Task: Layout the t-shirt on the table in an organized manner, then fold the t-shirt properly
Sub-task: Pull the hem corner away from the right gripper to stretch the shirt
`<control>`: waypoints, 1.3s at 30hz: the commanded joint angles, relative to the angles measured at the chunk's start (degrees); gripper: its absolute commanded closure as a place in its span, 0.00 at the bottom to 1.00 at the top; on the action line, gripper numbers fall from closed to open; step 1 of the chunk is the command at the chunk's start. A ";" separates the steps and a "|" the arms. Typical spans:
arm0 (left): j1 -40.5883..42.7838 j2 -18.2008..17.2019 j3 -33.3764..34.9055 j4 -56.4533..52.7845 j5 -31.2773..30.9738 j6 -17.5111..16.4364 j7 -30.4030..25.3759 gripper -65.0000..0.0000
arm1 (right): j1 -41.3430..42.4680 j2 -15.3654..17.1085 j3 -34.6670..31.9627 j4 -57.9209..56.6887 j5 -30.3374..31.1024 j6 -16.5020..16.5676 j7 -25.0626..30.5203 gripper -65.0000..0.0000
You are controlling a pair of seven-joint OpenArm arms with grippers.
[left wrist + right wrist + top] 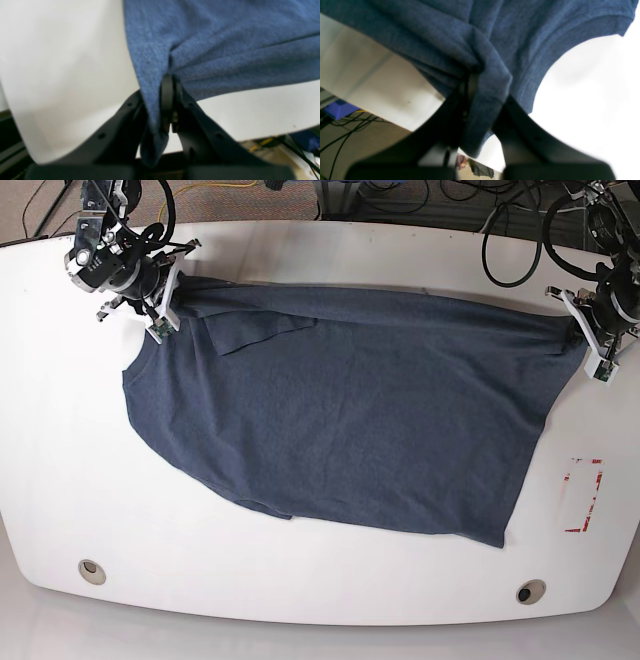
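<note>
Left gripper (170, 100) clamped on blue t-shirt (350, 410) hem corner; right gripper (475, 92) pinching shoulder edge. Cloth stretched between them, likely flattening onto table (300, 580) before folding.

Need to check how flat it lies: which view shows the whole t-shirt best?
The base view: the whole t-shirt is in view, with one edge held up off the table. Each wrist view shows only bunched cloth in the shut left gripper or right gripper.

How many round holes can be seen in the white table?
2. One round hole is near the table's front edge, toward the right gripper's side; the other is toward the left gripper's side. The t-shirt may hide more.
</note>
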 commanded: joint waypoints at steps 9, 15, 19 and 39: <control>-6.22 -1.21 -0.13 0.50 4.28 0.12 3.29 1.00 | 0.08 0.89 0.51 0.94 -1.25 -0.12 -0.30 1.00; -8.94 -1.12 0.31 -1.70 4.28 1.48 3.29 1.00 | 0.08 0.80 0.51 0.94 -1.25 -0.12 -0.30 1.00; -9.38 -1.12 1.98 -3.63 4.19 4.56 3.29 1.00 | 0.08 0.80 0.51 0.94 -1.25 -0.12 -0.30 1.00; -18.26 -1.38 5.23 -16.29 4.19 6.23 3.29 0.86 | -0.01 0.80 0.51 0.94 -1.52 -0.12 -0.30 1.00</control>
